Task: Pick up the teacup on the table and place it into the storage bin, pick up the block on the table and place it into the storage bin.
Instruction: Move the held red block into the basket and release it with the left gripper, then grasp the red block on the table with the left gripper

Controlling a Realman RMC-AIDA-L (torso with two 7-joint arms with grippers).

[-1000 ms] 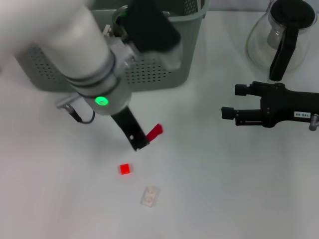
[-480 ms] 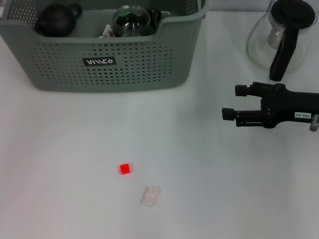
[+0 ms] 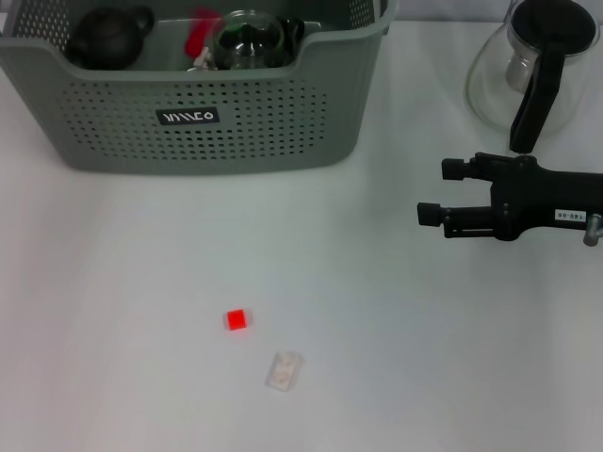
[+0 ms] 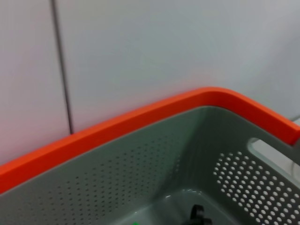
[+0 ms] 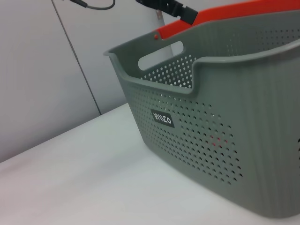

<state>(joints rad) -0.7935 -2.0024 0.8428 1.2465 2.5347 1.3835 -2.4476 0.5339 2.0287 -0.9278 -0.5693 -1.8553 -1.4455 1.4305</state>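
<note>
On the white table [image 3: 113,282], matte and bare between items, nothing was stacked. Behind it, both wrist views showed a pale panelled wall [image 4: 164,42] with one dark vertical seam.

Head view, left to right:
- Storage bin [image 3: 113,141] at the far left, label facing the robot. The wrist views showed an orange rim along its back edge.
- Inside the bin: a dark teapot [image 3: 108,33], a red smear [image 3: 200,28] too blurred to identify, then a clear glass vessel [image 3: 247,38].
- Red block [image 3: 236,319] on the table, well in front of the bin and apart from it.
- Small translucent piece [image 3: 285,370] just beside the block, nearer the robot, not touching it.
- Right gripper [image 3: 439,192] hung over the table on the right, fingers spread apart and holding nothing.
- Glass pot [image 3: 528,66] with a black handle at the far right corner.

Left gripper [image 5: 176,8]: only a black part showed in the right wrist view, above the bin's back rim. Its grip state could not be told.

Versus earlier frames: one second before, the left arm covered the bin's front in the head view; half a second before, it was gone. The red smear was absent then. Block, translucent piece and right gripper were unchanged.
</note>
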